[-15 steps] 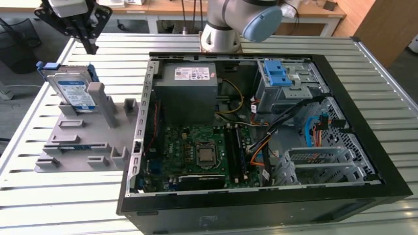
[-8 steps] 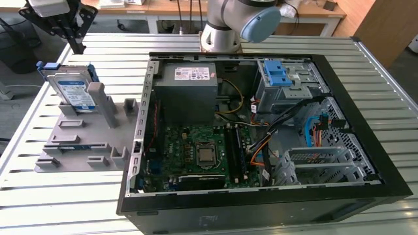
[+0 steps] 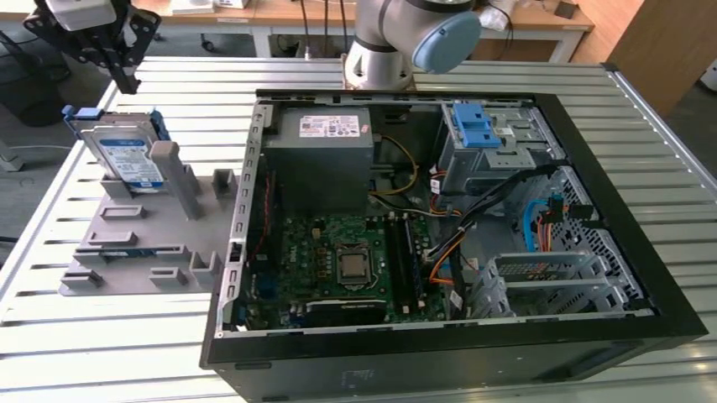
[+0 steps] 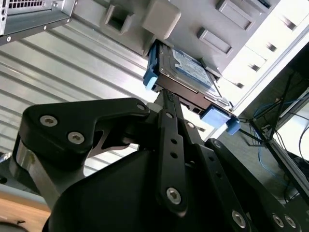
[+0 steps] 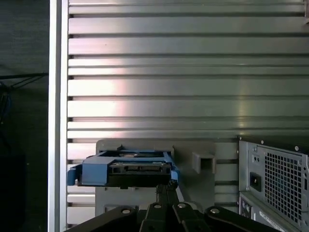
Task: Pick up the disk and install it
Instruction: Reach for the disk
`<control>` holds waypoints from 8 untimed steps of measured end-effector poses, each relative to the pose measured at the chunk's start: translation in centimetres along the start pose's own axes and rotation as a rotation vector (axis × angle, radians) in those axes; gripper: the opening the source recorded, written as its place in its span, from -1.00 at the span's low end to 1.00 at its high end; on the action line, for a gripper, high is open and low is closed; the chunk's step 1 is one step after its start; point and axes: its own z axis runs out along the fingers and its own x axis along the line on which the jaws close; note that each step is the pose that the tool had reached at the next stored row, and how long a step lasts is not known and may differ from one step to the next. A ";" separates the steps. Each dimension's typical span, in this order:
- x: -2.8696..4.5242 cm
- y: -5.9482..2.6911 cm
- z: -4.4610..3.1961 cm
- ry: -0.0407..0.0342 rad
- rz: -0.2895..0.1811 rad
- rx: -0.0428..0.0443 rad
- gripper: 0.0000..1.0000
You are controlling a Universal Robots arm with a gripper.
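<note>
1. Nearest to us in the exterior view is one black computer case (image 3: 448,348), lying open across the lower middle and right of the frame. Inside it we count one green motherboard (image 3: 336,260), one grey power supply box (image 3: 319,155) and one blue latch piece (image 3: 475,126).
2. On the exterior view's left, one grey fixture (image 3: 134,243) lies flat on the table. The one disk (image 3: 126,155) stands on edge in it, in its blue carrier.
3. At the upper left of that frame, the one gripper (image 3: 134,84) hangs above the disk with a gap. Its jaws are drawn together with nothing between them. The arm's base (image 3: 409,38) stands at upper centre.
4. Everything rests on a table (image 3: 101,353) of silver ribbed slats. Wooden benches (image 3: 280,13) stand behind it.
5. In the second wrist view, the black gripper (image 4: 165,96) is nearest, its tips pressed together and pointing at the disk (image 4: 190,70). We cannot tell from here whether they touch. The disk sits in the grey fixture (image 4: 193,19), on the slatted table (image 4: 72,67).
6. In the first wrist view, the gripper (image 5: 166,186) points at the thin edge of the disk (image 5: 125,169). We count one corner of the case (image 5: 280,179) just beside the fixture (image 5: 193,147), and the slats (image 5: 183,72) run beyond.
</note>
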 end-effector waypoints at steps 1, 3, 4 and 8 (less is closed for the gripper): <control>0.27 -0.01 0.01 0.0000 0.000 0.0000 -0.79; 0.88 -0.02 0.04 -0.0001 0.000 0.0000 -0.79; 1.18 -0.03 0.06 0.0000 0.000 0.0000 -0.79; 2.39 -0.06 0.16 0.0000 0.000 0.0000 -0.79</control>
